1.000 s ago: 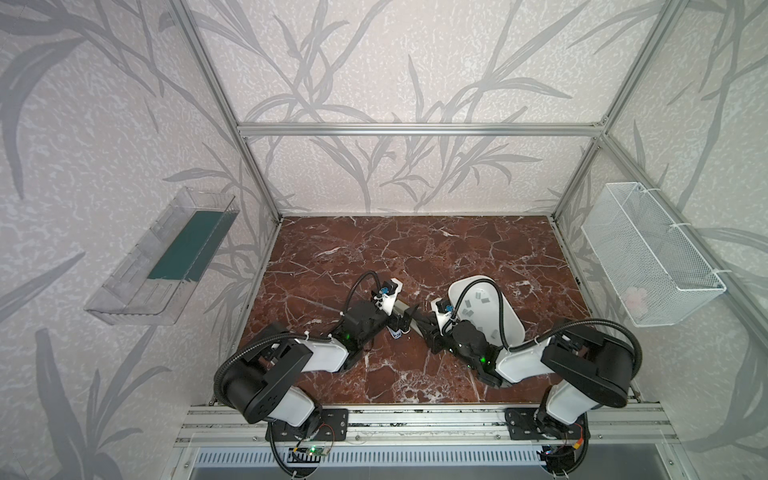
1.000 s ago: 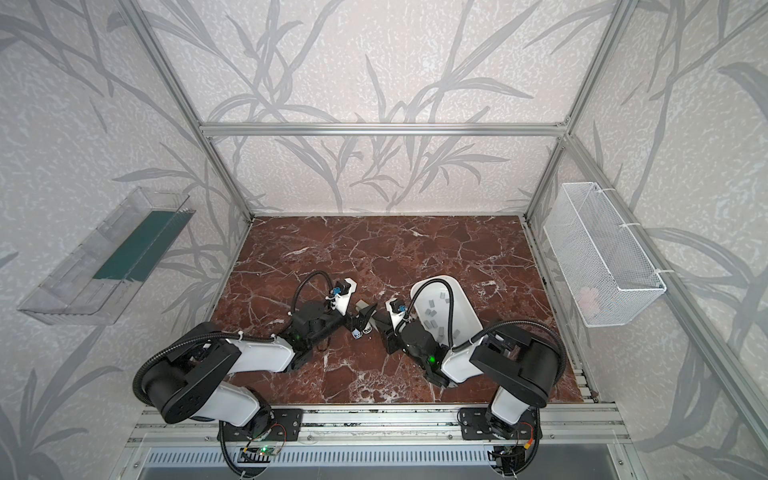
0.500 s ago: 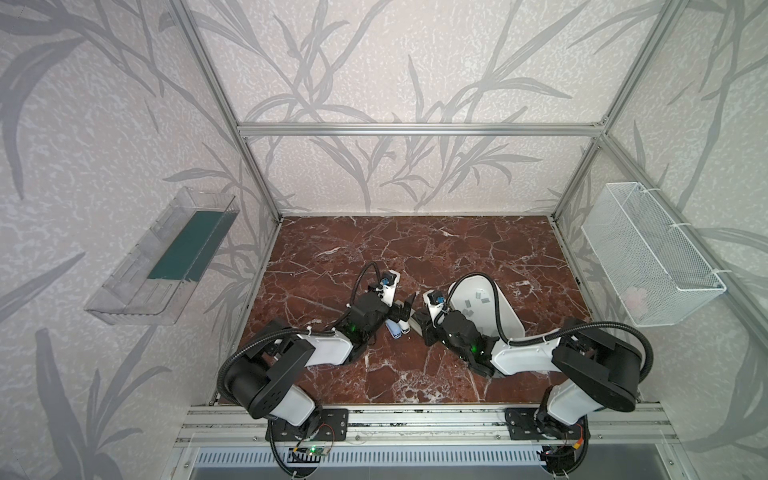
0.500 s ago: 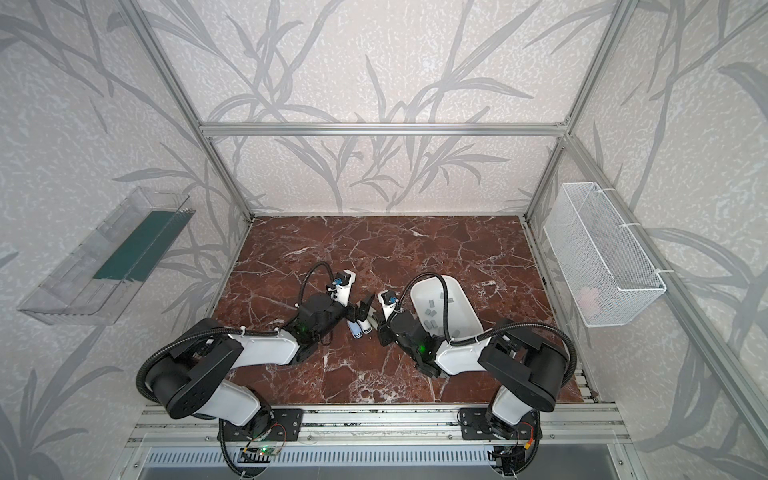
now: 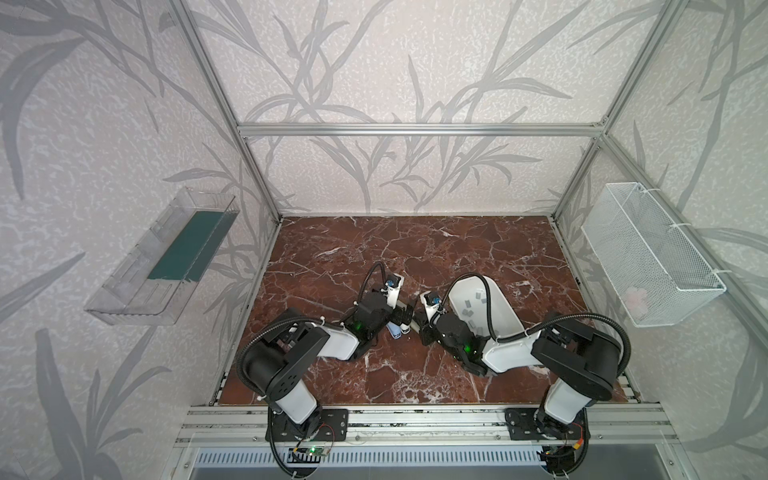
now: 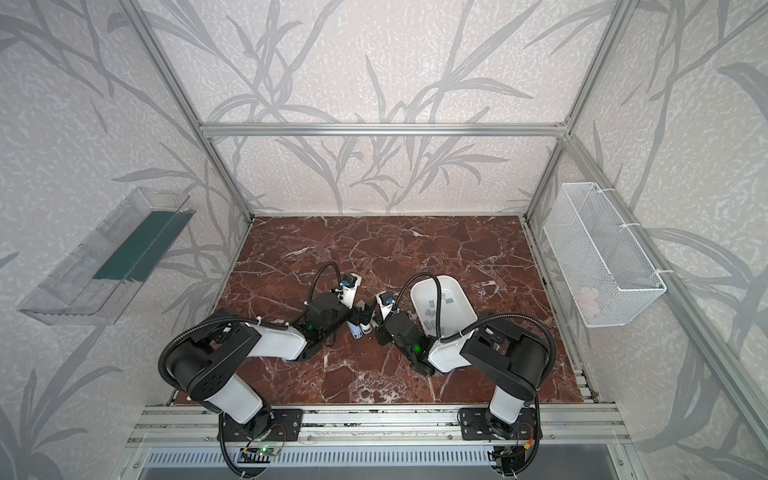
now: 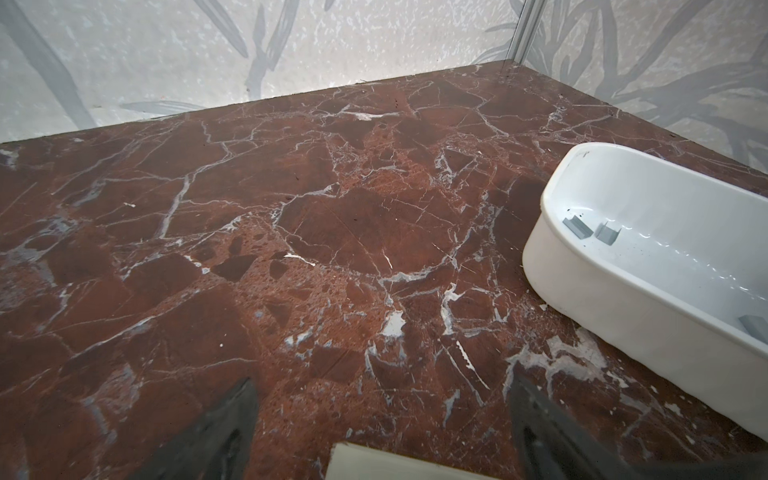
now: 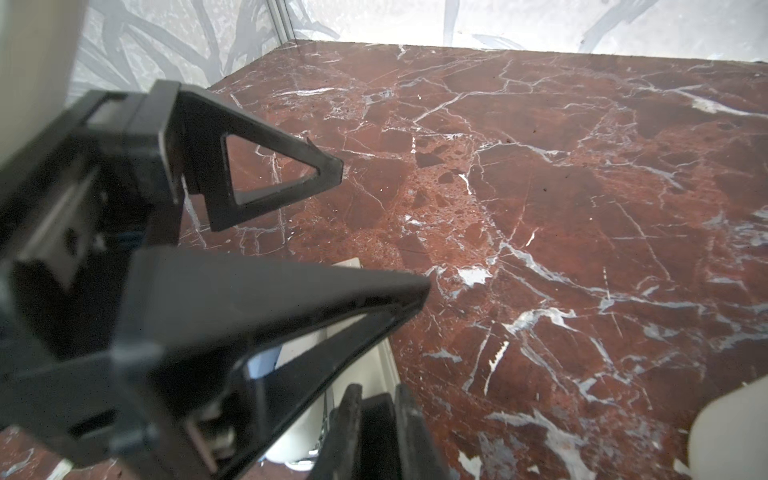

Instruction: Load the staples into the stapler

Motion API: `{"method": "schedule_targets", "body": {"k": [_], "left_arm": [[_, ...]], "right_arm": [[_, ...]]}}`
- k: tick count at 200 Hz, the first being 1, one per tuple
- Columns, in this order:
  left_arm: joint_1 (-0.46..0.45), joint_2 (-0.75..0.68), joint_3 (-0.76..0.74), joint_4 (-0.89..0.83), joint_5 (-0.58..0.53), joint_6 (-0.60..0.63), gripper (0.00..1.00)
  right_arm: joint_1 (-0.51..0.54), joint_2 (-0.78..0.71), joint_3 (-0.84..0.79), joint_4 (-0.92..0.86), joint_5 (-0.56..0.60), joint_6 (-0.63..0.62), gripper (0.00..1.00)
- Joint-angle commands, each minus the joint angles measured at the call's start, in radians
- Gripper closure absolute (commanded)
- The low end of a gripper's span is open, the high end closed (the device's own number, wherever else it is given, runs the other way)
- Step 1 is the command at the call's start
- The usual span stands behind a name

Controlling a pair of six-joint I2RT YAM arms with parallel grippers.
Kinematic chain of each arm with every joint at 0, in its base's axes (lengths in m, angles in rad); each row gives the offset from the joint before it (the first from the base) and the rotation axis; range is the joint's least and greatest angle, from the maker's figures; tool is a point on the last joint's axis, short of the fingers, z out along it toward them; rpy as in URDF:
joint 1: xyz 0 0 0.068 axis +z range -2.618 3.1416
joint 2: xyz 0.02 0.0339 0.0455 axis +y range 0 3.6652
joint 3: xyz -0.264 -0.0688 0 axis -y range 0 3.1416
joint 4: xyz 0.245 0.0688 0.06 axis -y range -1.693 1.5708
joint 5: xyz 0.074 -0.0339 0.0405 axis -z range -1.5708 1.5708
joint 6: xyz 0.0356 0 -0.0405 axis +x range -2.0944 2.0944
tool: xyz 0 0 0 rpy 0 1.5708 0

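With left gripper (image 8: 384,228) wide open over stapler (image 8: 291,440), gripping nothing, and right gripper (image 8: 379,399) nearly closed, can't tell if holding staples (image 7: 577,227): could bump together, push stapler away.

Bright even light, soft shadows, tabletop (image 8: 540,187) glare, left tool (image 7: 382,378) blurred

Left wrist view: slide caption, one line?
Open left tool over red-brown marble tabletop, white oval plastic tub with small grey metal staple strips nearby.
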Motion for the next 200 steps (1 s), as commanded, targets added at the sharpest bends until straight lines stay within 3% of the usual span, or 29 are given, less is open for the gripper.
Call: {"method": "schedule_targets", "body": {"k": [1, 89, 107, 130, 200], "left_arm": [[-0.003, 0.032, 0.011, 0.062, 0.016, -0.013, 0.06], [-0.004, 0.079, 0.009, 0.107, 0.027, -0.014, 0.06], [-0.003, 0.074, 0.012, 0.104, 0.026, -0.013, 0.06], [-0.003, 0.053, 0.015, 0.088, 0.022, -0.010, 0.06], [-0.002, -0.174, -0.014, -0.061, -0.088, -0.008, 0.06]], "right_arm": [[0.019, 0.053, -0.020, -0.069, 0.007, 0.022, 0.83], [0.033, 0.143, -0.047, 0.002, 0.036, 0.067, 0.85], [0.033, 0.118, -0.055, 0.035, 0.044, 0.045, 0.83], [0.033, 0.046, -0.018, -0.052, 0.058, 0.018, 0.81], [0.034, -0.102, 0.032, -0.227, 0.012, -0.027, 0.52]]}}
